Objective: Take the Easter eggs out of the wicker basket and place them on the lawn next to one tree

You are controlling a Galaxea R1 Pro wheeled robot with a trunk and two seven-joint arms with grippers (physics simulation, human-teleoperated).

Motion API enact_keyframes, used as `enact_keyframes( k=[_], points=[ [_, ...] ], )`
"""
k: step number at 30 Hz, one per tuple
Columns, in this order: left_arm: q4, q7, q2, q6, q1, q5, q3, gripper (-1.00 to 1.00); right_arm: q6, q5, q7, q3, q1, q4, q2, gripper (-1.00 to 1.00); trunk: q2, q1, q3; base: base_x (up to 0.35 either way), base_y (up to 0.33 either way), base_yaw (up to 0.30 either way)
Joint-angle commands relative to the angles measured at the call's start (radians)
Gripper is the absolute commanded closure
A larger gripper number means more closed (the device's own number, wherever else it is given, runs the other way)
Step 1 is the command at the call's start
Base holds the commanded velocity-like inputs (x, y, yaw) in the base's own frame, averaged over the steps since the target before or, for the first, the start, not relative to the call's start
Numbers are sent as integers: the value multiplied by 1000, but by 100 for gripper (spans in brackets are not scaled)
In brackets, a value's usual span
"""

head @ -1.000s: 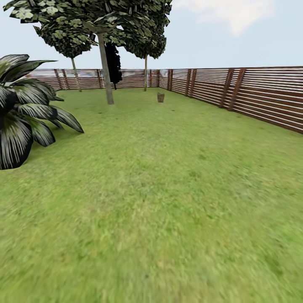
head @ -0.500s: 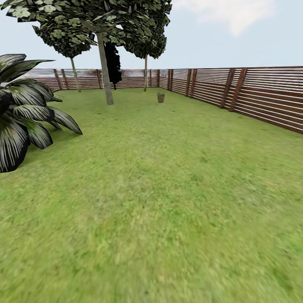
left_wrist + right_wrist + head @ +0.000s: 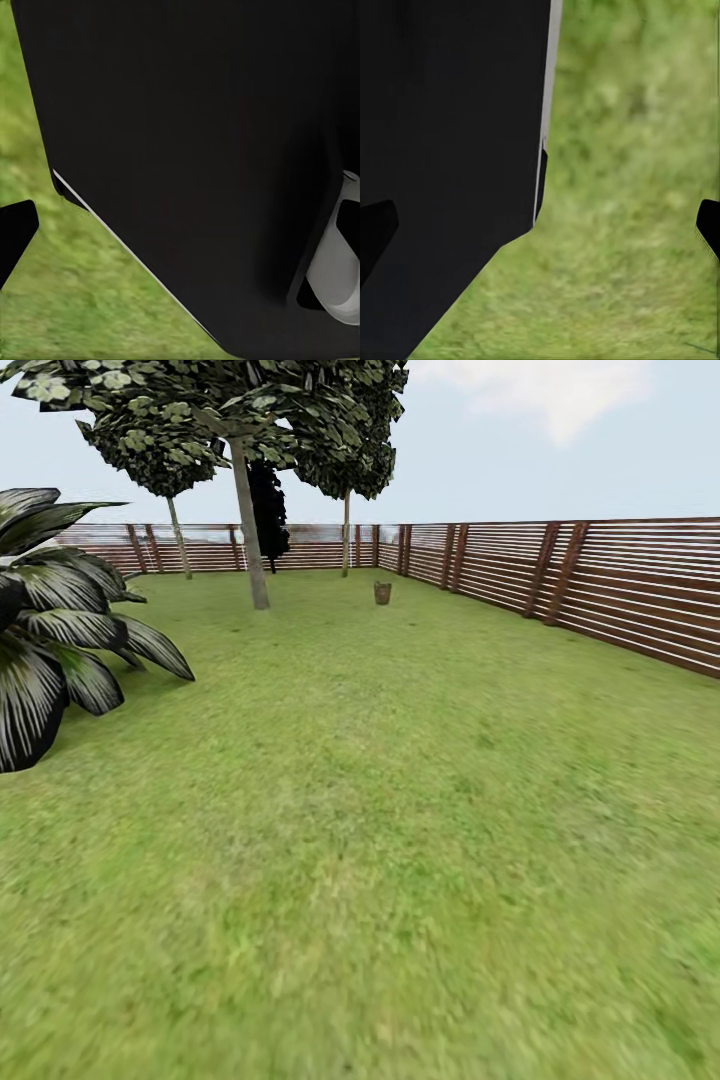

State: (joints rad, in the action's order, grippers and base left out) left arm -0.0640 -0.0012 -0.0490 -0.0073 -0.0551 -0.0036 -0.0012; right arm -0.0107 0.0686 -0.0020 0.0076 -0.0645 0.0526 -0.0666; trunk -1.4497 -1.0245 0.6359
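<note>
Fenced garden lawn: robot should steer straight for the distant wicker basket beside the tree; fingers are open.

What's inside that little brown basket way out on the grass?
From here nothing inside the wicker basket can be made out: it stands far off on the lawn near the fence, too small to show its opening or any eggs.
</note>
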Motion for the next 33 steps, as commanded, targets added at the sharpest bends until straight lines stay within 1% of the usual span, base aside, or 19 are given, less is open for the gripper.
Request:
enact_keyframes(
  k=[1, 10, 26, 33],
  points=[
    [-2, -1, 0, -1, -1, 0, 0, -100, -1, 8, 0, 1, -1, 3, 0, -100, 0, -1, 1, 308, 0, 0],
    [-2, 0, 0, -1, -1, 0, 0, -100, -2, 3, -3, 0, -1, 3, 2, -100, 0, -1, 1, 332, 0, 0],
    [-2, 0, 0, -1, -1, 1, 0, -100, -2, 9, -4, 0, -1, 3, 2, -100, 0, -1, 1, 338, 0, 0],
    [-2, 0, 0, 0, -1, 0, -1, -100, -2, 3, -4, 0, -1, 3, 1, -100, 0, -1, 1, 338, 0, 0]
  ],
)
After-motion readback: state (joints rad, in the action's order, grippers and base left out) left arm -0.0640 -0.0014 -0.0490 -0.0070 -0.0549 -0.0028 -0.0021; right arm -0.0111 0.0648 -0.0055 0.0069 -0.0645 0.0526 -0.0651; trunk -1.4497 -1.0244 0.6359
